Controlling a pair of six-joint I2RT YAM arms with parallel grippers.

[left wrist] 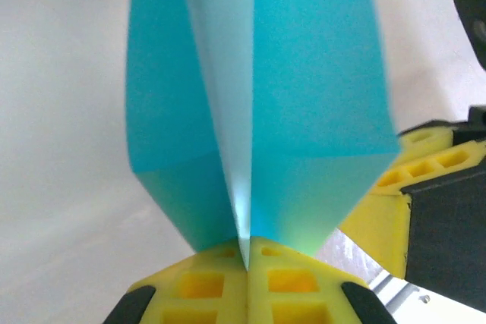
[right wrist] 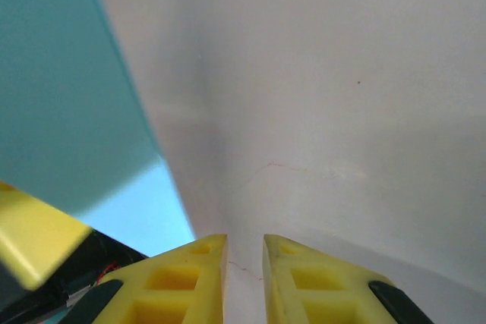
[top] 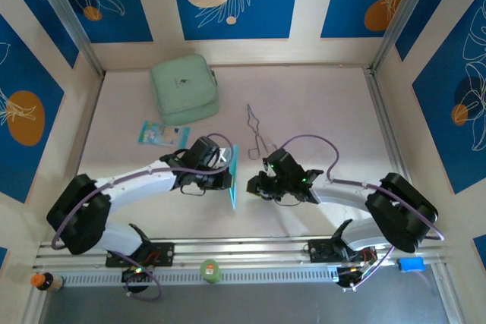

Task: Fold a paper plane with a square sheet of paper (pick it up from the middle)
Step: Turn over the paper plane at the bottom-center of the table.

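Cyan and thin, the square sheet of paper (top: pixel 233 180) stands on edge between the two arms, doubled along a crease. Its long axis runs from the near side of the table (top: pixel 319 104) toward the far side. The left gripper (left wrist: pixel 247 259) is pinched fully closed on that crease, and both flaps fan up from its yellow pads (left wrist: pixel 201 286). The right gripper (right wrist: pixel 244 263) sits just right of the sheet, jaws parted only a slit with nothing between them. The paper lies to its left, apparently not touching, though the wrist view is too close to be sure. The next crease would likely need the right arm to reach leftward.
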